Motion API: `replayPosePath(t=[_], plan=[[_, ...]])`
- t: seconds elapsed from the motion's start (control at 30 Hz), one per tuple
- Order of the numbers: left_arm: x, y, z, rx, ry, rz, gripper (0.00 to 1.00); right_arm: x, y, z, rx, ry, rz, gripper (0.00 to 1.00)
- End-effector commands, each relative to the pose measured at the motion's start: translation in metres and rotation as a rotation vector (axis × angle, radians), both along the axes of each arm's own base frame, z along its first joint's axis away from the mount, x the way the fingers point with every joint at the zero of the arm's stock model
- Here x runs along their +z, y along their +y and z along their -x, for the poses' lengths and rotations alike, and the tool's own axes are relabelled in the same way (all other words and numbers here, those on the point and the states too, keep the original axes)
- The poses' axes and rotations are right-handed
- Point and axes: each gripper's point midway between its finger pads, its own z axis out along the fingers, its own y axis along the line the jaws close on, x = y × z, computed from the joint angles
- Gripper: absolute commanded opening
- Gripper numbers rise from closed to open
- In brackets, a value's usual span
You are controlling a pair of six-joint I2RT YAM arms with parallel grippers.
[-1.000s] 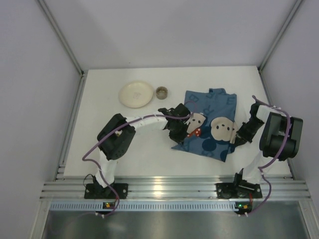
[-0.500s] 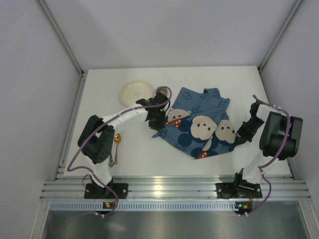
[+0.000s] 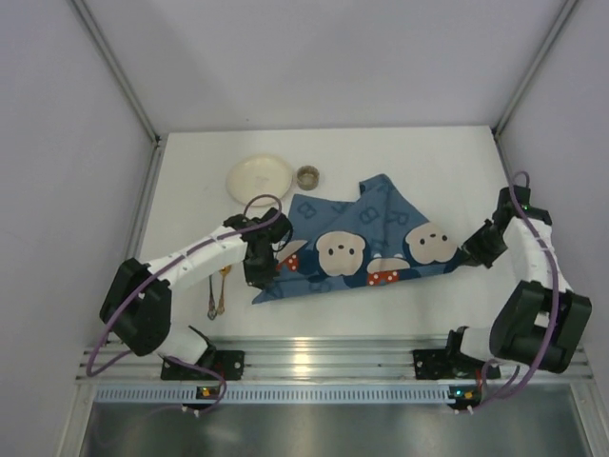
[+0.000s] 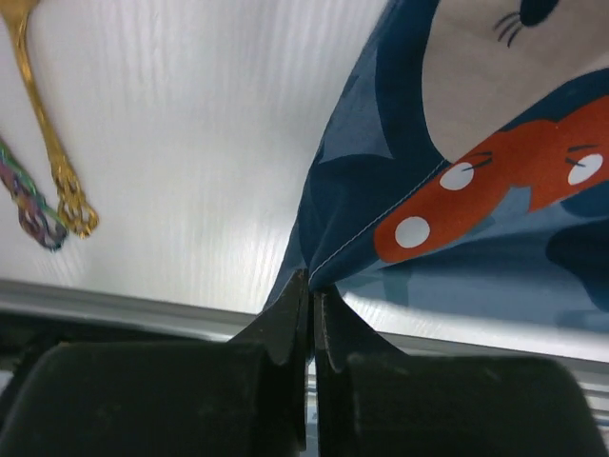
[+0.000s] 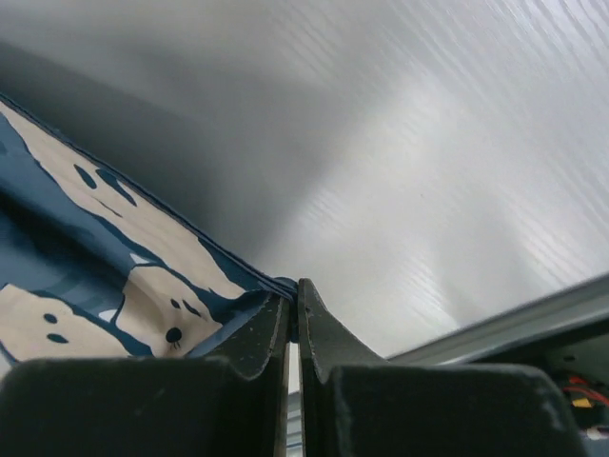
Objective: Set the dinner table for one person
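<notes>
Two tools clamped on cloth: left tool (image 4: 310, 286) pinches left edge of blue placemat (image 3: 362, 243), right tool (image 5: 293, 290) pinches its right corner. Fingers are pressed together on fabric in both wrist views. Half second back, left tool sat up by cup (image 3: 307, 176); now drawn nearer, beside gold utensil (image 3: 223, 284). Placemat now stretched wide between tools, bear faces in row, less bunched. Right elbow swung down toward base. White counter (image 3: 190, 200) lies under everything. Plate (image 3: 260, 179) far left, unmoved.
</notes>
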Motion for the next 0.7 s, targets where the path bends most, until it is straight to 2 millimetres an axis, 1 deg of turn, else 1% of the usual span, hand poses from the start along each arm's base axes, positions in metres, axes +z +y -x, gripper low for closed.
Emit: replayPosePath(t=[0.0, 0.03, 0.07, 0.1, 0.13, 0.17, 0.2, 0.23, 0.27, 0.3, 0.33, 0.37, 0.4, 0.43, 0.47, 0.5, 0.53, 0.57, 0.6, 0.63, 0.67], plan=[[0.005, 0.038, 0.036, 0.189, 0.099, -0.155, 0.0, 0.012, -0.007, 0.048, -0.088, 0.121, 0.09, 0.0], [0.008, 0.045, 0.045, 0.217, 0.131, -0.185, 0.0, 0.011, -0.01, 0.056, -0.112, 0.143, 0.112, 0.0], [0.009, 0.042, 0.048, 0.219, 0.136, -0.168, 0.0, 0.004, -0.009, 0.066, -0.11, 0.167, 0.121, 0.0], [0.01, 0.039, 0.051, 0.24, 0.143, -0.147, 0.0, 0.002, -0.007, 0.068, -0.109, 0.155, 0.116, 0.0], [0.013, 0.033, 0.056, 0.249, 0.146, -0.098, 0.0, -0.003, -0.004, 0.066, -0.104, 0.134, 0.104, 0.0], [0.014, 0.027, 0.056, 0.252, 0.141, -0.058, 0.0, -0.012, 0.007, 0.068, -0.095, 0.131, 0.048, 0.0], [0.014, 0.024, 0.059, 0.269, 0.146, -0.031, 0.0, -0.015, 0.015, 0.065, -0.08, 0.105, 0.007, 0.0], [0.015, 0.021, 0.065, 0.28, 0.162, 0.0, 0.07, -0.018, 0.017, 0.059, -0.076, 0.075, -0.01, 0.0], [0.013, 0.015, 0.064, 0.276, 0.158, 0.033, 0.23, -0.022, 0.03, 0.058, -0.059, 0.061, -0.08, 0.0], [0.012, 0.012, 0.066, 0.263, 0.161, 0.051, 0.41, -0.025, 0.038, 0.053, -0.033, 0.036, -0.127, 0.0], [0.013, 0.01, 0.066, 0.255, 0.154, 0.06, 0.79, -0.029, 0.043, 0.055, -0.001, 0.038, -0.153, 0.02], [0.015, 0.007, 0.064, 0.234, 0.139, 0.068, 0.88, -0.034, 0.05, 0.061, 0.013, 0.06, -0.186, 0.1], [0.018, 0.006, 0.061, 0.197, 0.121, 0.069, 0.93, -0.036, 0.051, 0.065, 0.031, 0.064, -0.19, 0.24], [0.027, 0.002, 0.052, 0.179, 0.088, 0.085, 0.96, -0.036, 0.052, 0.067, 0.036, 0.062, -0.19, 0.57], [0.032, 0.002, 0.044, 0.168, 0.049, 0.079, 0.98, -0.036, 0.052, 0.071, 0.036, 0.064, -0.188, 0.7], [0.039, -0.001, 0.035, 0.127, 0.016, 0.089, 0.98, -0.03, 0.052, 0.069, 0.039, 0.027, -0.174, 0.8], [0.054, -0.01, 0.021, 0.102, -0.034, 0.12, 0.98, -0.022, 0.051, 0.064, 0.042, -0.007, -0.165, 0.97], [0.059, -0.013, 0.01, 0.08, -0.075, 0.117, 0.97, -0.014, 0.049, 0.059, 0.042, -0.036, -0.156, 1.0], [0.064, -0.015, 0.001, 0.039, -0.109, 0.112, 0.96, -0.006, 0.047, 0.058, 0.045, -0.043, -0.142, 1.0], [0.072, -0.021, -0.015, 0.022, -0.155, 0.113, 0.95, 0.001, 0.044, 0.054, 0.06, -0.049, -0.116, 1.0], [0.073, -0.023, -0.025, 0.011, -0.18, 0.101, 0.94, 0.017, 0.033, 0.04, 0.065, -0.087, -0.06, 1.0]])
